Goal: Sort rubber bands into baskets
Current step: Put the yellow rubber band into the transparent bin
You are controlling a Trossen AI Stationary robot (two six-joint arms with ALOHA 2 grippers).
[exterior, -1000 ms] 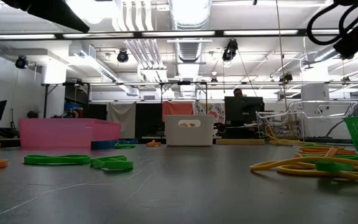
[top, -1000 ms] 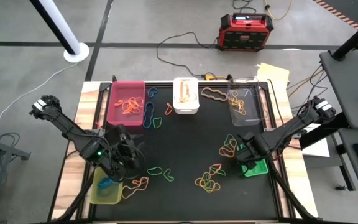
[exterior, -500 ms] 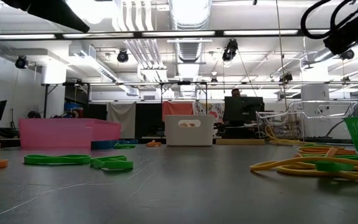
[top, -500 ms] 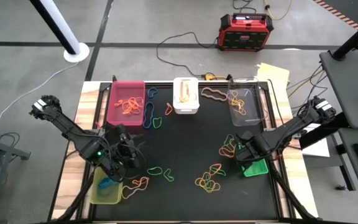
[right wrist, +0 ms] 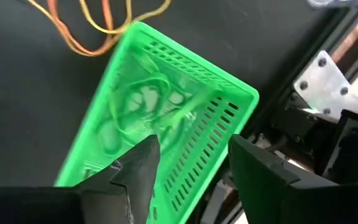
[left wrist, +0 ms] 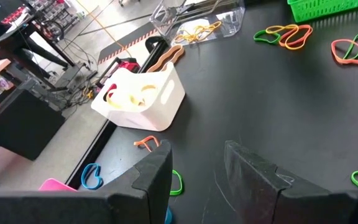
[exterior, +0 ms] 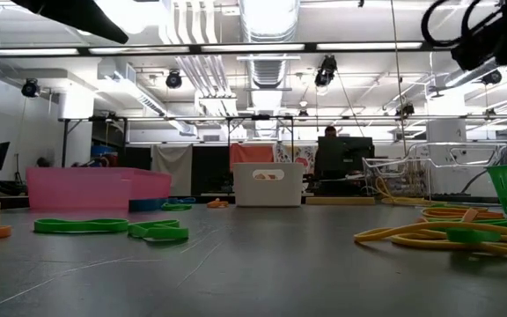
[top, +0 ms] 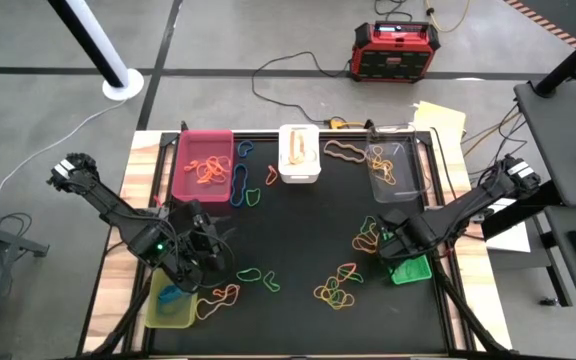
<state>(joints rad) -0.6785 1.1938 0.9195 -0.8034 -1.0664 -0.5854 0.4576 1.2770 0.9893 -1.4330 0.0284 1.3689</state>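
Note:
My right gripper [right wrist: 194, 171] stands open above the bright green basket [right wrist: 166, 112], at the table's right side [top: 411, 268]. Green rubber bands [right wrist: 143, 102] lie on that basket's floor, below the fingers and clear of them. My left gripper [left wrist: 197, 171] waits open over the table's near left [top: 204, 250], beside the yellow-green basket [top: 171, 300], with nothing between its fingers. Loose rubber bands [top: 338, 285] in several colours lie on the black mat. The pink basket [top: 203, 165], white basket [top: 299, 153] and clear basket [top: 388, 165] stand along the far edge.
More bands lie near the left gripper [top: 253, 272] and by the pink basket [top: 248, 190]. A red-and-black power box [top: 396, 50] and cables sit on the floor beyond the table. In the low view a person [exterior: 330, 132] stands behind a monitor far back.
My right gripper has tipped a little over the green basket; in the low view its dark body has shifted up and toward the picture's left. The bands and baskets lie as before.

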